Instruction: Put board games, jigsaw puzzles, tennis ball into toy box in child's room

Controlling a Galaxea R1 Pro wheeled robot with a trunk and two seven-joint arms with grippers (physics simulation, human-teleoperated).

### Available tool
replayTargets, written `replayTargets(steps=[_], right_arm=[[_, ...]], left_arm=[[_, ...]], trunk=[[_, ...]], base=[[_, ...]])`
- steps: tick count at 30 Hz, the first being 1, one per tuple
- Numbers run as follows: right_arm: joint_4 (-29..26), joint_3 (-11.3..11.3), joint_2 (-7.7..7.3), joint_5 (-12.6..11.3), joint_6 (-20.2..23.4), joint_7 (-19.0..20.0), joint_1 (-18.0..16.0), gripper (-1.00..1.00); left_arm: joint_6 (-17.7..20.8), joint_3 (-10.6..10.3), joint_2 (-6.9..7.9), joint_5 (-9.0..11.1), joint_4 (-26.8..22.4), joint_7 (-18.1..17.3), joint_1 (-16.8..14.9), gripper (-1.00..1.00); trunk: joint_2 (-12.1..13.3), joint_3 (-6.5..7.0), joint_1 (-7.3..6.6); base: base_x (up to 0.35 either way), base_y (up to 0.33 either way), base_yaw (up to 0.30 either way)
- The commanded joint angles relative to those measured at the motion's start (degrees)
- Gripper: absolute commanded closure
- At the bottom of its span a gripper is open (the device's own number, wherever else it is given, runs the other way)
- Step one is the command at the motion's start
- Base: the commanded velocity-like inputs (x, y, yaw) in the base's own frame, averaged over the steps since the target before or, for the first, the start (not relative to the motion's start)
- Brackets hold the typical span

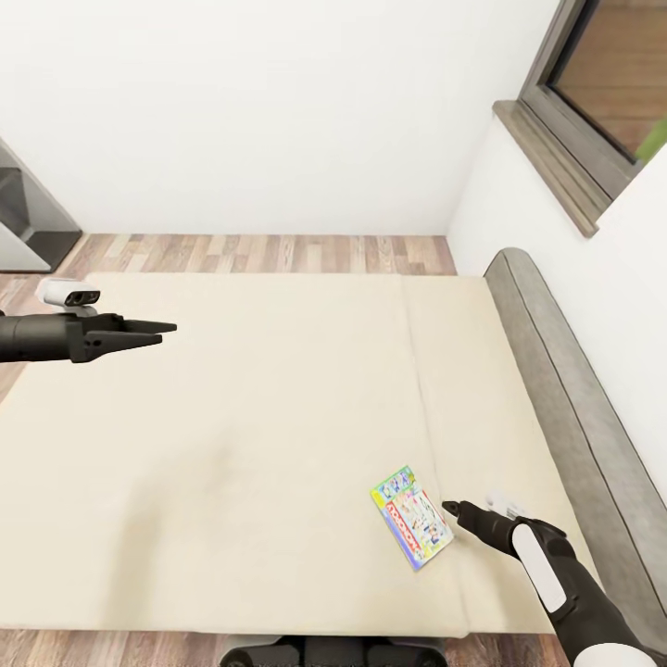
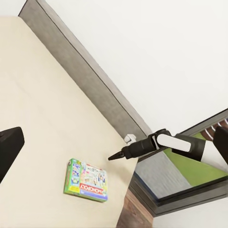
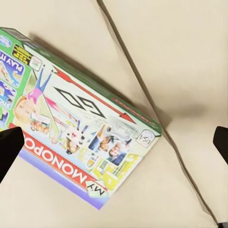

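Monopoly box (image 1: 411, 517) lies flat on the bed (image 1: 232, 445), on the beige mattress near the front edge and toward the grey headboard (image 1: 565, 408) side, just beside a seam in the mattress. Cover faces up, box skewed to the bed edges. Right wrist view has it close below (image 3: 80, 133), one corner near the seam.

Right pincer (image 1: 456, 509) sits just beside the box's headboard-side edge, not touching as far as I can tell. In the right wrist view its dark tips sit at opposite frame edges, so jaws read as apart and empty. Left pincer (image 1: 157, 333) hovers over the far left of the mattress, well apart from the box; whether it is apart or together I cannot tell. Left wrist view looks across at the box (image 2: 86, 180) and right arm (image 2: 156, 145).

Judged step: lining up to grab the box.

Risks: box is thin and flat on soft bedding, so fingers may skate over the lid or push it along instead of getting under an edge. Skewed box plus off-side approach could mean a corner pinch that slips on lift.
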Motion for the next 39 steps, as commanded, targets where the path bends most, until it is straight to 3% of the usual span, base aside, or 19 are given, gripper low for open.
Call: replayTargets(steps=[1,16,25,39], right_arm=[[-0.1,-0.1,0.01,-0.2,0.3,-0.1,0.0,-1.00],[-0.3,0.0,0.10,-0.3,0.4,0.3,0.0,-1.00],[-0.4,-0.1,-0.09,-0.2,0.2,6.6,0.0,-1.00],[-0.3,-0.1,-0.34,-0.1,-0.1,7.6,0.0,-1.00]], left_arm=[[0.6,0.0,0.02,0.0,0.0,-0.2,0.0,-1.00],[0.6,0.0,0.02,-0.1,0.0,-0.2,0.0,-1.00],[0.6,0.0,-0.01,-0.1,0.0,-0.2,0.0,-1.00],[0.6,0.0,-0.06,-0.1,0.0,-0.2,0.0,-1.00]], trunk=[[-0.1,-0.17,0.02],[-0.1,-1.51,0.02],[-0.1,-1.68,0.02],[-0.1,-1.69,0.02]], base=[[0.000,0.000,0.000],[0.000,0.000,0.000],[0.000,0.000,0.000],[0.000,0.000,0.000]])
